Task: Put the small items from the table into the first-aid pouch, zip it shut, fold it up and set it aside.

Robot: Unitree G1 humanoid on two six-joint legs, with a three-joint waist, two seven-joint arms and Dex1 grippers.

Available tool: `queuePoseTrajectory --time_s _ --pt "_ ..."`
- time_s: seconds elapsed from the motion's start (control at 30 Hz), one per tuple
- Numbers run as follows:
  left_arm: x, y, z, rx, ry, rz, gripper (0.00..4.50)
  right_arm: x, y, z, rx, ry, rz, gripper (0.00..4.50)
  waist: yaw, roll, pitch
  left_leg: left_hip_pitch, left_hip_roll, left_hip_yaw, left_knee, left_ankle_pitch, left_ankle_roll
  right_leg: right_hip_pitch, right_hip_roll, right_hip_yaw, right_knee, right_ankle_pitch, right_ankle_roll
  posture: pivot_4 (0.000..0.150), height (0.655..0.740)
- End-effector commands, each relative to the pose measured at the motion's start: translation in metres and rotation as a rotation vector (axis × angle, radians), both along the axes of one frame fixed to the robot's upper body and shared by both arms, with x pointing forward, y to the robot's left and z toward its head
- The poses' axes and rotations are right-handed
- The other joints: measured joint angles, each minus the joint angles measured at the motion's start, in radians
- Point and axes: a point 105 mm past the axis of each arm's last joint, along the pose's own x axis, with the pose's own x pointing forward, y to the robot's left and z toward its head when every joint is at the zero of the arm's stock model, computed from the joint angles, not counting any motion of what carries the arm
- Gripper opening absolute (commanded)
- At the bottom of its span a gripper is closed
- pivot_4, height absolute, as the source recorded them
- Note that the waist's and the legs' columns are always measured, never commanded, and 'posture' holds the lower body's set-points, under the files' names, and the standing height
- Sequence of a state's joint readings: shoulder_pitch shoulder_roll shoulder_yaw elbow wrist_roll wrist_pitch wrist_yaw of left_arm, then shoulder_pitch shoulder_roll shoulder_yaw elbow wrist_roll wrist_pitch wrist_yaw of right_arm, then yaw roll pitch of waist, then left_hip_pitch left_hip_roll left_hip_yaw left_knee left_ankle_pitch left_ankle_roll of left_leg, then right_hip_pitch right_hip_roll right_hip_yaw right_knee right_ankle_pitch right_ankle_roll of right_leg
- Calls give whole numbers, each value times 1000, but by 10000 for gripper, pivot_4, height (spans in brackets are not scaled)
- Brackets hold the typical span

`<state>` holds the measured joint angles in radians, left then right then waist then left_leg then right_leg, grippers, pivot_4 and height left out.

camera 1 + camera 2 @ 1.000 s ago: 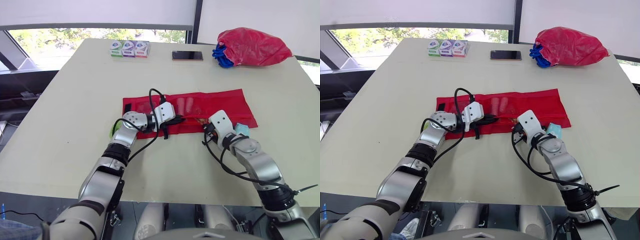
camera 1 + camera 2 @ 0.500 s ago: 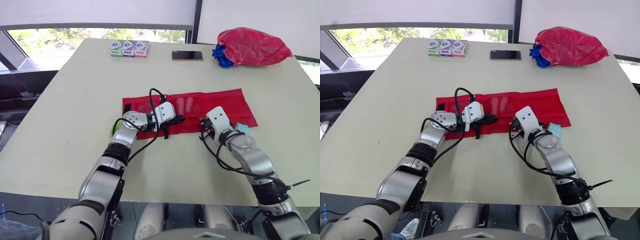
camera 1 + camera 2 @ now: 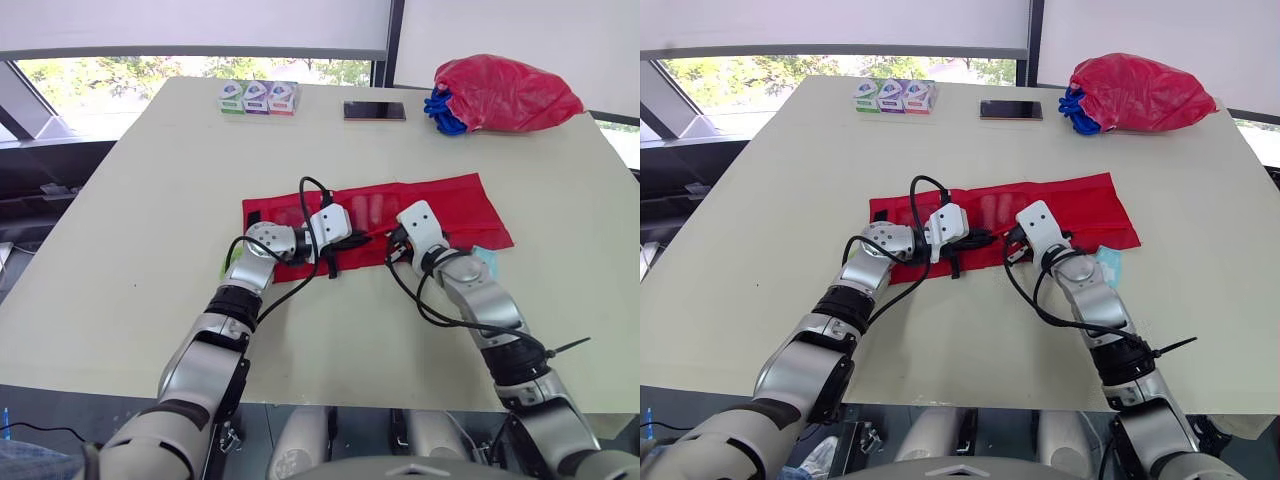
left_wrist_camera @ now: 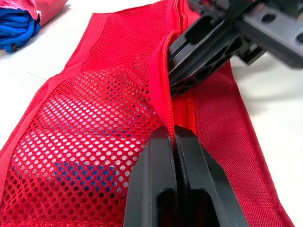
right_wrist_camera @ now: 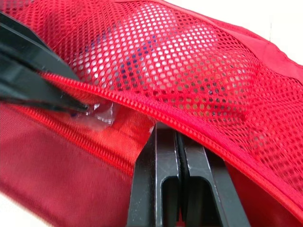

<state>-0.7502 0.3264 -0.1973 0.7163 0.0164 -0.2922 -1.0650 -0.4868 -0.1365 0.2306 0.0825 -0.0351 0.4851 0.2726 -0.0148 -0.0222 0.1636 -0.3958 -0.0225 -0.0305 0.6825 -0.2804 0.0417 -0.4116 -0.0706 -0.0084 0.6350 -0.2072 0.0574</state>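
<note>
Red mesh first-aid pouch lying flat mid-desk, left end effector pinched tight on its zipper edge, right end effector shut empty with its fingertips tucked under that seam, the two close together, teal packet just beside the pouch's near right corner

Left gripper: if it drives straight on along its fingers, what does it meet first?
Most likely the right gripper. The left gripper, shut on the pouch at its zipper, points along that zipper at the right gripper reaching under it into the pouch just ahead; the gap between them is unclear.
</note>
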Motion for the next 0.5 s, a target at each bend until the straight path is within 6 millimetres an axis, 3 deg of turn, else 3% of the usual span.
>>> queuePoseTrajectory --time_s 0.03,0.23,0.37,0.5 --pt "-4 -7 7 0 -27 -45 0 10 -4 26 50 -123 -54 289 0 0 0 0 0 0 0 0 0 0 0 0 0 0 0 1500 7400" --pt "-3 -5 7 4 -24 -42 0 8 -11 25 99 -158 -84 289 0 0 0 0 0 0 0 0 0 0 0 0 0 0 0 1500 7400" --pt "0 0 8 9 -28 -24 0 -16 -18 27 146 -129 13 289 3 0 0 0 0 0 0 0 0 0 0 0 0 0 0 1500 7400" --pt "3 2 8 12 -31 -8 0 -44 -27 43 220 -163 102 289 0 0 0 0 0 0 0 0 0 0 0 0 -1 0 0 1500 7400"
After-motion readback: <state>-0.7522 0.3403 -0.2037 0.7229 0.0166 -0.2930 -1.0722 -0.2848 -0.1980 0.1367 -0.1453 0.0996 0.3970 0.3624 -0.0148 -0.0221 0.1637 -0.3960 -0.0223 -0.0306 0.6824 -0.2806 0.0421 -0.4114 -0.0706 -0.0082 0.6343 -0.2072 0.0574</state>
